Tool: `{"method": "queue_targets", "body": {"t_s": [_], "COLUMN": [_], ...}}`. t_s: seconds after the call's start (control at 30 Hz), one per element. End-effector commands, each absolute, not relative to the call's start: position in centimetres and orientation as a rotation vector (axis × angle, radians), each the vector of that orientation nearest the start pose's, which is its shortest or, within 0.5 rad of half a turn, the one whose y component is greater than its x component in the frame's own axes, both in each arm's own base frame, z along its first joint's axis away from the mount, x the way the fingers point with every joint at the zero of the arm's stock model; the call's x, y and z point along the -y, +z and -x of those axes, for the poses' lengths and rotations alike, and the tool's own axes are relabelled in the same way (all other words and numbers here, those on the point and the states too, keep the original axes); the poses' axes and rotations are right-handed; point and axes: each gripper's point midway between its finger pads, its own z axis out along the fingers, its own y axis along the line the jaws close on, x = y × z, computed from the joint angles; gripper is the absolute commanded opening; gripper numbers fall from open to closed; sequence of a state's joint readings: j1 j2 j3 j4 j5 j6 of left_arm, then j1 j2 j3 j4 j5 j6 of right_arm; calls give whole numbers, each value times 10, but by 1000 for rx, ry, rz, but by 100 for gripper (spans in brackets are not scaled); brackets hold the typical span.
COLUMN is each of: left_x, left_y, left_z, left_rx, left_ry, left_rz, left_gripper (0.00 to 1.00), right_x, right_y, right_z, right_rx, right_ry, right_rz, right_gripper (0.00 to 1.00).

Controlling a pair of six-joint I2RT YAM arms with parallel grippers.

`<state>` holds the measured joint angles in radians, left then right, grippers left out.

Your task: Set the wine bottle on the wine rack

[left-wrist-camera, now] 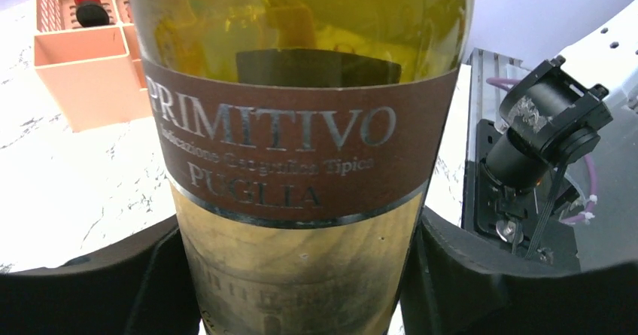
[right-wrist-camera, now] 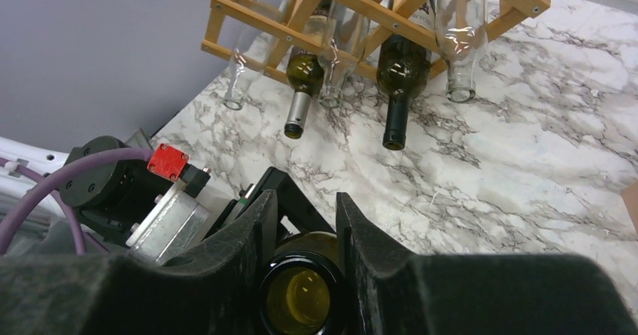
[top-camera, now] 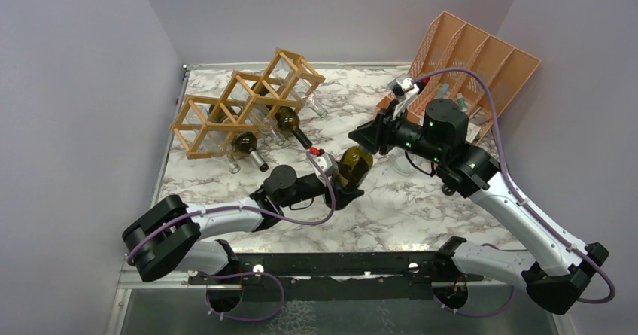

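Note:
The wine bottle (top-camera: 353,167) is olive-green glass with a brown "PRIMITIVO PUGLIA" label (left-wrist-camera: 301,147) and is held up above the table's middle. My left gripper (top-camera: 347,192) is shut on its lower body; its black fingers (left-wrist-camera: 481,275) press both sides. My right gripper (top-camera: 370,138) is shut on the neck, and its fingers (right-wrist-camera: 252,229) flank the open mouth (right-wrist-camera: 301,297). The wine rack (top-camera: 244,102), a tan wooden lattice, lies at the far left and also shows in the right wrist view (right-wrist-camera: 376,11).
The rack holds dark bottles (right-wrist-camera: 399,71) and clear ones (right-wrist-camera: 460,41), their necks pointing out over the marble. A peach slotted organizer (top-camera: 474,56) leans at the back right, with small items in it (left-wrist-camera: 90,7). Grey walls close the left and right sides.

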<state>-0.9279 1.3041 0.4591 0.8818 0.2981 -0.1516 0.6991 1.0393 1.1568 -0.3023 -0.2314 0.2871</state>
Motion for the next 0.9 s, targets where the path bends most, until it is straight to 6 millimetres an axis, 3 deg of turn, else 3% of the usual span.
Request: {"method": "queue_targets", "body": {"t_s": [0.0,0.03,0.1,0.27,0.33,0.57,0.7,0.87], "left_x": [348,348,349,349,347,344,346,350], "left_y": [219,220,225,236,244,263,280,311], "left_z": [-201,-200,-199,-208,-216,-233,-237,-253], "left_rx": [-1314,-1302,-1265,-1172,-1109,-802,-597,-482], "left_ry": [-1051,-1045,-1031,-906,-811,-381,-162,47], "left_rz": [-778,-791,-825,-883,-920,-1172,-1298,-1356], "left_gripper": [37,26,0,0,0,0,0,0], "right_x": [-271,-270,-267,-257,-250,-212,-194,-184], "right_y": [400,400,398,389,388,393,382,359], "right_z": [-213,-213,-217,-216,-214,-202,-192,-179], "right_rx": [-1579,-1587,-1622,-1691,-1696,-1733,-1801,-1897], "right_ry": [1041,1037,1015,951,914,748,680,658], "right_rz": [590,585,556,558,572,580,599,620], "right_gripper": [1,3,18,63,71,75,75,75]}}
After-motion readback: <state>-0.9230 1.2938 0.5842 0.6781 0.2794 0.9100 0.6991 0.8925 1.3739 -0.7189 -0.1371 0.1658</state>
